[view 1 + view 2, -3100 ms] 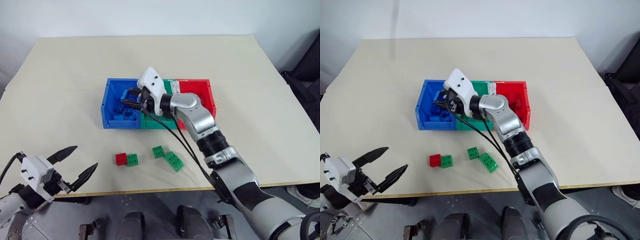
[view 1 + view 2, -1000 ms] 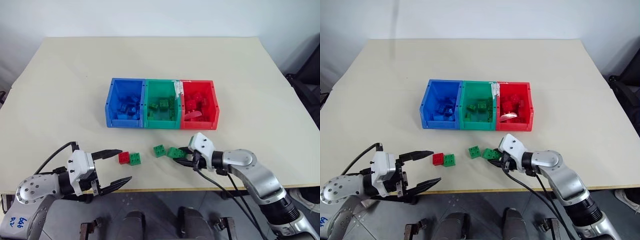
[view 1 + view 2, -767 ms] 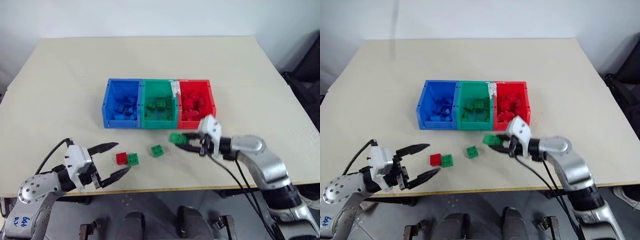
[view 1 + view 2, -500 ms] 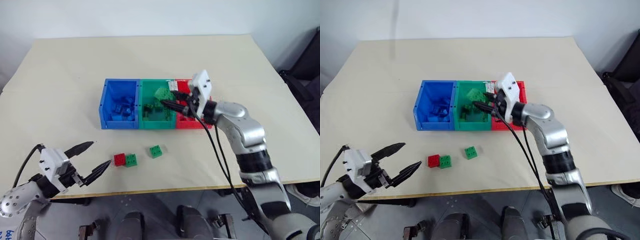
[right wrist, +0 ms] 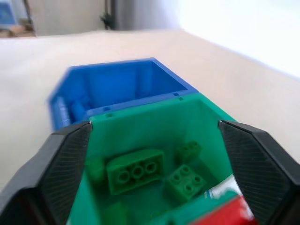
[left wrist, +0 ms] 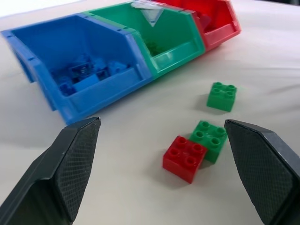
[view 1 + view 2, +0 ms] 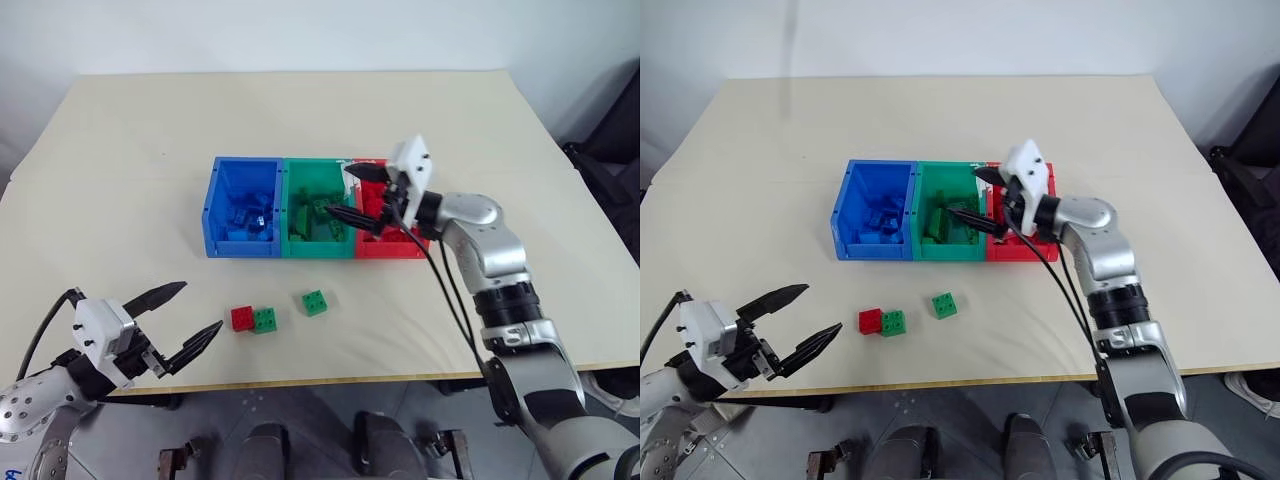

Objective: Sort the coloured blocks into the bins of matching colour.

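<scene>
The right gripper hangs over the green bin, its fingers spread with nothing between them. A long green brick lies inside, tipped up on its side. The left gripper is spread wide near a red brick touching a green brick; another green brick sits apart.

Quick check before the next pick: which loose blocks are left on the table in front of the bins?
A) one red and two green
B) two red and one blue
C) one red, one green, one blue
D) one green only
A: a red block sits touching a green block, and a second green block lies apart from them, all on the table in front of the bins.
</scene>
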{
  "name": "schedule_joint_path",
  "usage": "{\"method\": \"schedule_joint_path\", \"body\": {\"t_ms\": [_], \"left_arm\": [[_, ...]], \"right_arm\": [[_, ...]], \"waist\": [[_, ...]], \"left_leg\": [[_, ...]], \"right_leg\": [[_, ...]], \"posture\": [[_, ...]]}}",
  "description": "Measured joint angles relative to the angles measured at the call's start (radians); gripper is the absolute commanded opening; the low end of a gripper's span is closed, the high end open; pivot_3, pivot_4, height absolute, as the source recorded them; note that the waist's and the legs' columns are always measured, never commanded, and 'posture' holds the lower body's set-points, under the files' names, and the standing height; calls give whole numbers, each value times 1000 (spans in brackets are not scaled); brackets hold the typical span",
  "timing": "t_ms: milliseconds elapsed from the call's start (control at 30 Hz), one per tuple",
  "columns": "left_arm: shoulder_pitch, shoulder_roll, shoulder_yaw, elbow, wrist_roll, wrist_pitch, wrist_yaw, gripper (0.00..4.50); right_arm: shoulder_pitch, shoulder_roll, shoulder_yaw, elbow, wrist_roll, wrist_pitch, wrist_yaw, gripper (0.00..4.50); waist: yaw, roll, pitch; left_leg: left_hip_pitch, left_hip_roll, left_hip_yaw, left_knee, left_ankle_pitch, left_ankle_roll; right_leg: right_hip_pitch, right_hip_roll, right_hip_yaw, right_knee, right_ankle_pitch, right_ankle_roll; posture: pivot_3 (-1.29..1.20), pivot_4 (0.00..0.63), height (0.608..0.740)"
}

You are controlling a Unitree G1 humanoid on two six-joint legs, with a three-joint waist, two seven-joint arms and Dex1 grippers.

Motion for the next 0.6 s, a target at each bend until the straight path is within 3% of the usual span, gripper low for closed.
{"method": "schedule_joint_path", "body": {"t_ms": [67, 233, 400, 600], "left_arm": [[-61, 19, -54, 20, 5, 3, -24, 4500], [-221, 40, -201, 125, 63, -13, -86, 4500], [-307, 49, -280, 197, 115, -64, -135, 4500], [-312, 61, -276, 252, 115, -93, -173, 4500]], "right_arm": [[127, -119, -19, -21, 22, -79, 148, 4472], [296, -293, -92, -16, 47, -90, 267, 4472], [325, -327, -116, -10, 45, -130, 303, 4472], [297, -256, 33, -94, 38, -57, 347, 4472]], "waist": [[15, 0, 0], [10, 1, 0], [-5, 1, 0], [-14, 1, 0]], "left_leg": [[0, -1, 1, 0, 0, 0], [1, 1, 4, 2, 0, 0], [4, 2, 6, 0, 0, 0], [4, 3, 6, 0, 0, 0]], "right_leg": [[1, 0, 0, -1, 0, 0], [1, 0, 1, 0, 1, 1], [1, 1, 1, 0, 0, 1], [1, 1, 1, 0, 0, 1]], "posture": [[0, 150, 740], [0, 150, 740], [0, 150, 740], [0, 150, 740]]}}
